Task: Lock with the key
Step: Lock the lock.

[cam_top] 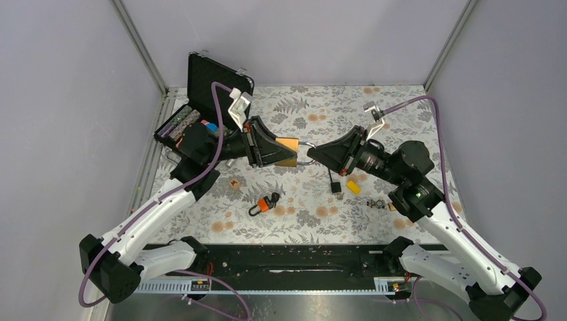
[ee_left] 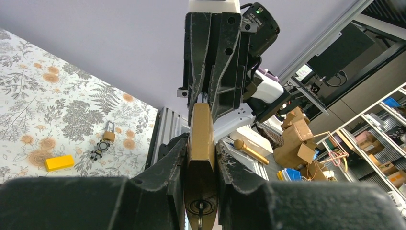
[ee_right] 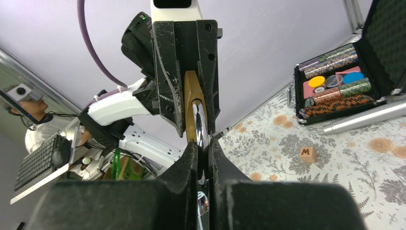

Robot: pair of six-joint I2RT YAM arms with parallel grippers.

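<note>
padlock (ee_left: 201,120): mid-air between both arms | left gripper (ee_left: 201,143): clamped tight on the brass body, bracing it | right gripper (ee_right: 202,143): pinched shut on shackle (ee_right: 197,117), likely to push it home

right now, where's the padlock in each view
top external: padlock at dead centre, held above the table.
left wrist: bottom centre, seen edge-on.
right wrist: centre, edge-on, slightly above the middle.
shared landmark: flowered table.
</note>
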